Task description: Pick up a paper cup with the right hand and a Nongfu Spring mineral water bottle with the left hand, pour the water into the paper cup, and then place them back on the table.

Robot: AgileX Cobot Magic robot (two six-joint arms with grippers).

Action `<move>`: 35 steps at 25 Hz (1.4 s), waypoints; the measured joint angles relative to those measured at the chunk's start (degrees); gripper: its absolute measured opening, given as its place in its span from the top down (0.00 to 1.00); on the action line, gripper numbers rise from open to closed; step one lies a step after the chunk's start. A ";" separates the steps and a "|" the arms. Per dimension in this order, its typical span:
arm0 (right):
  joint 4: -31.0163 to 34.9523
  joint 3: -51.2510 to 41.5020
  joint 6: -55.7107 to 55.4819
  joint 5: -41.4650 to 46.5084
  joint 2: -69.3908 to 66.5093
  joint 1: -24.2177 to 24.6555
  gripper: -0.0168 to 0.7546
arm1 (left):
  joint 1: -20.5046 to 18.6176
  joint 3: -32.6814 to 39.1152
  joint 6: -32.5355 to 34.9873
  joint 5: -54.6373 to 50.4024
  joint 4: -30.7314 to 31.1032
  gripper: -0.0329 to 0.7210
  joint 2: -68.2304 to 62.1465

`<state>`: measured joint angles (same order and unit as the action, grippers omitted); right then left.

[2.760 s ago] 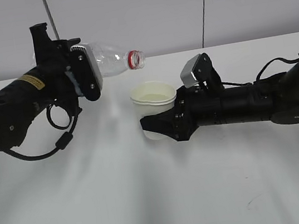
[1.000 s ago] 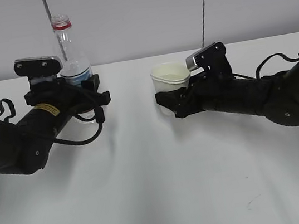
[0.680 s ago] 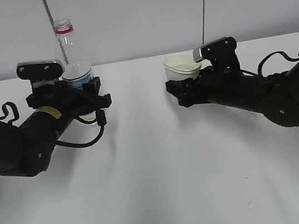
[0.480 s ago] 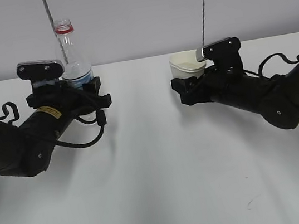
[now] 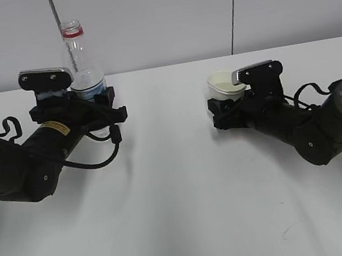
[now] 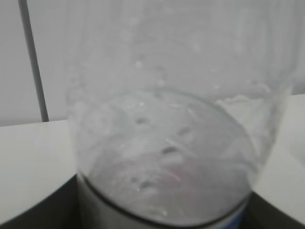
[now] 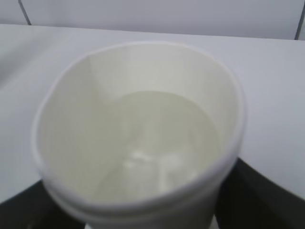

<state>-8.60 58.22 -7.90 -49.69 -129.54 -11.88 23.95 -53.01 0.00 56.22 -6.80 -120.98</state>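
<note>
Nongfu Spring mineral water bottle (image 5: 82, 67) upright, uncapped, clamped low by left hand (image 5: 78, 106). Well right of bottle, paper cup (image 5: 227, 87) holding water, gripped level by right hand (image 5: 223, 110), evidently against spilling. Both near table (image 5: 186, 229); contact unclear.

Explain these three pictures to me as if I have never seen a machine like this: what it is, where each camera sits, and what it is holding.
This is a robot with two black arms, each ending in a pincer. The wide picture looks out from the robot's own side, across a white table. The other two come from small cameras on the wrists, so they show close-ups.

The left pincer grips a clear water bottle, upright with no cap on; its wrist camera looks through the bottle, which holds water. The right pincer grips a cream paper cup; its wrist camera looks down into the cup, which has water in it.
</note>
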 joint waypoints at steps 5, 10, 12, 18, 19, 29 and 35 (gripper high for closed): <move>0.77 0.00 0.30 -2.00 -0.95 0.00 0.31 | 0.00 0.00 0.00 0.00 0.25 0.42 0.00; 0.77 0.00 0.44 -1.99 -0.95 0.00 0.27 | 0.00 0.00 0.00 0.00 0.48 0.42 0.00; 0.77 0.00 0.44 -1.99 -0.95 0.00 0.24 | 0.00 0.00 0.00 0.00 0.48 0.42 0.00; 0.77 0.00 0.48 -1.99 -0.95 0.00 0.22 | 0.00 0.00 0.00 0.00 0.54 0.42 0.00; 0.91 -0.13 0.57 -1.99 -0.84 0.00 0.22 | 0.00 0.00 0.00 0.00 0.59 0.42 0.00; 1.03 -4.04 0.72 -3.70 0.75 0.00 0.22 | 0.00 0.00 0.00 0.00 0.90 0.42 0.00; 1.05 -7.04 0.76 -5.10 2.08 0.00 0.22 | 0.00 0.00 0.00 0.00 0.91 0.42 0.00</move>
<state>-7.55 51.18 -7.14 -54.79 -127.46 -11.88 23.95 -53.01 0.00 56.22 -5.89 -120.98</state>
